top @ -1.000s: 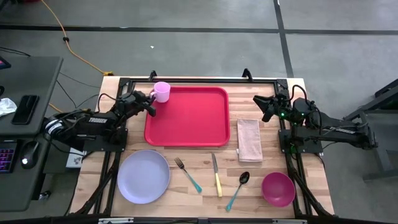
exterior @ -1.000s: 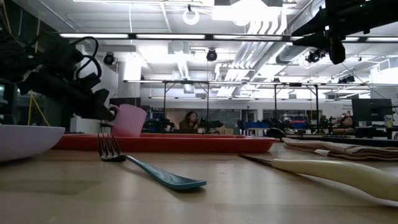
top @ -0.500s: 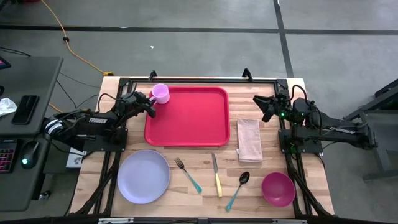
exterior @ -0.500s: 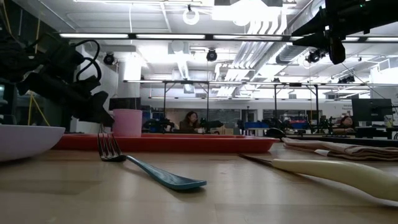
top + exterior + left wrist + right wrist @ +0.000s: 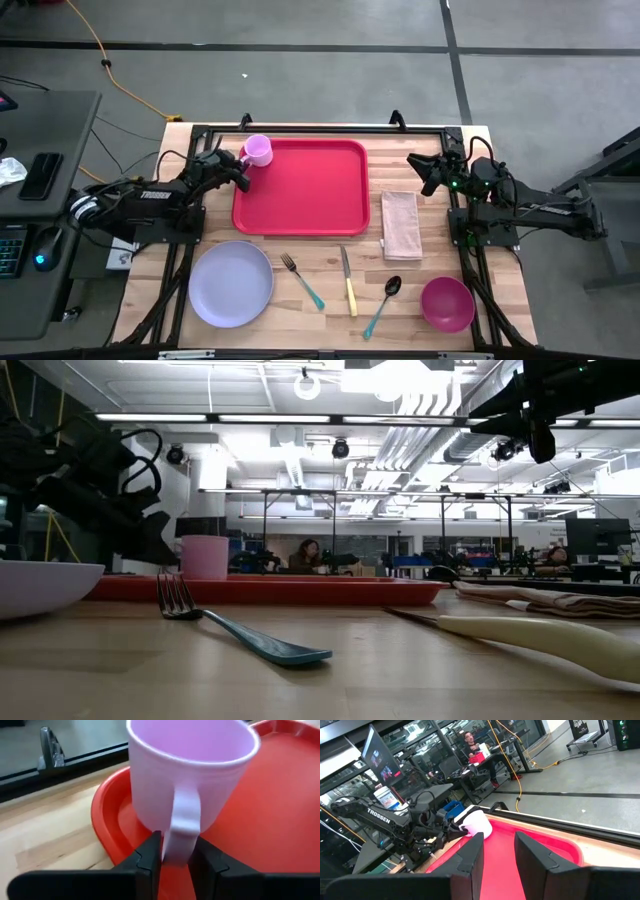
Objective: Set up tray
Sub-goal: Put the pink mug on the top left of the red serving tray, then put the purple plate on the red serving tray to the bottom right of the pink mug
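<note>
1. Where the tabletop [image 5: 230, 330] runs toward its far edge, we find the red tray [image 5: 305, 190] lying flat, its long axis running left to right across the high view, its short sides facing the two arms.
2. We see a pink mug [image 5: 258, 150] standing upright on the tray's far-left corner, its handle pointing toward the left arm.
3. We see the left gripper [image 5: 175, 857] at that corner, its fingers [image 5: 150, 855] set on either side of the mug's handle, closed on it or nearly so.
4. We see the right gripper [image 5: 418, 172] raised beyond the tray's right side, fingers [image 5: 470, 855] parted, gripping nothing.
5. Near the front edge lie a lavender plate [image 5: 231, 283], fork [image 5: 301, 280], knife [image 5: 348, 281], spoon [image 5: 382, 305], and magenta bowl [image 5: 447, 304]; a folded napkin [image 5: 401, 224] lies right of the tray.
</note>
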`<control>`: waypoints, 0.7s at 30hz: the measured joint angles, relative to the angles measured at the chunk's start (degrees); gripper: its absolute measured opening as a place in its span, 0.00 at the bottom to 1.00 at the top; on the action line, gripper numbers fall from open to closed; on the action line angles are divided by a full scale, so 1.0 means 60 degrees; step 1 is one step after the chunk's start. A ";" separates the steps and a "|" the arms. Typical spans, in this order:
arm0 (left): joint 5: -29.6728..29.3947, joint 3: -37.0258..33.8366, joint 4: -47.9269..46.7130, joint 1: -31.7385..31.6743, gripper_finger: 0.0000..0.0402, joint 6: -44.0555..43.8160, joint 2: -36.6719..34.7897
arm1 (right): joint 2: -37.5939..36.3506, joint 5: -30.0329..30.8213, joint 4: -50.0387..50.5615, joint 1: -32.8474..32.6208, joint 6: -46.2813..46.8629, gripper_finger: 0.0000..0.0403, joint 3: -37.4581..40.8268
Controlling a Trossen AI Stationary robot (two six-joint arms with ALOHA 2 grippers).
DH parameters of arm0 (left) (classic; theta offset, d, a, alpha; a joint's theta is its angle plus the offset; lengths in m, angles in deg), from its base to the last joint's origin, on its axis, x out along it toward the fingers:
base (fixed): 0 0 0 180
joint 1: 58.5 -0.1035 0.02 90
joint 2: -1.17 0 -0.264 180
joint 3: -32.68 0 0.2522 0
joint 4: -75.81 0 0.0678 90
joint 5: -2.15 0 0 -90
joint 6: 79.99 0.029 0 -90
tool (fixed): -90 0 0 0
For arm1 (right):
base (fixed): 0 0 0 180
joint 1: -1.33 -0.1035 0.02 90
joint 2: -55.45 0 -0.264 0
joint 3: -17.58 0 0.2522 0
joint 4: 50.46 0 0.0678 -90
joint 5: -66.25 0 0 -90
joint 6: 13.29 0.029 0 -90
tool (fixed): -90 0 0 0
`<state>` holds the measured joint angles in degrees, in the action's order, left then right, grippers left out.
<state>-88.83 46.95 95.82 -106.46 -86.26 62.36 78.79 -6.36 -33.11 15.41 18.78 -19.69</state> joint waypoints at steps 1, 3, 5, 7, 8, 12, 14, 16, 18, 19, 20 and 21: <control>0.0052 0.0000 -0.0134 0.0000 0.29 -0.0002 -0.0170 | 0.0000 0.0000 0.0000 0.0000 0.0001 0.22 0.0000; 0.0070 0.0003 -0.0360 0.0000 0.30 0.0000 -0.0643 | 0.0000 0.0000 0.0000 -0.0001 0.0004 0.22 0.0000; 0.0066 0.0004 -0.0897 0.0000 0.30 0.0000 -0.1115 | 0.0000 0.0000 0.0000 -0.0002 0.0004 0.22 0.0000; 0.0070 0.0011 -0.1661 0.0000 0.30 0.0000 -0.1688 | 0.0000 0.0000 0.0000 -0.0002 0.0003 0.22 0.0000; 0.0070 0.0034 -0.2084 0.0000 0.30 0.0000 -0.1999 | 0.0000 0.0000 0.0000 -0.0002 0.0004 0.22 0.0000; 0.0058 0.0183 -0.4187 0.0000 0.30 0.0207 -0.3336 | 0.0000 0.0000 0.0002 -0.0002 -0.0011 0.22 0.0000; 0.0017 0.0367 -0.4909 0.0000 0.30 0.0263 -0.4085 | 0.0000 0.0000 0.0001 0.0000 -0.0028 0.22 0.0000; 0.0015 0.0525 -0.5679 0.0000 0.30 0.0259 -0.4817 | 0.0000 0.0000 0.0000 -0.0002 -0.0055 0.22 0.0000; 0.0030 0.0726 -0.6581 0.0000 0.30 0.0255 -0.5537 | 0.0000 0.0000 0.0000 -0.0002 -0.0062 0.22 0.0000; 0.0057 0.0862 -0.6981 0.0000 0.30 0.0255 -0.5903 | 0.0000 0.0000 0.0000 -0.0002 -0.0062 0.22 0.0000; 0.0076 0.0998 -0.7398 0.0000 0.30 0.0252 -0.6275 | 0.0000 -0.0006 0.0000 0.0000 -0.0077 0.22 0.0000; 0.0116 0.1132 -0.7905 0.0000 0.30 0.0231 -0.6620 | 0.0000 -0.0040 0.0000 -0.0002 -0.0095 0.22 0.0000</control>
<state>-88.14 53.75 48.39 -106.46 -84.87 22.64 78.79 -6.61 -33.11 15.40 18.21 -19.69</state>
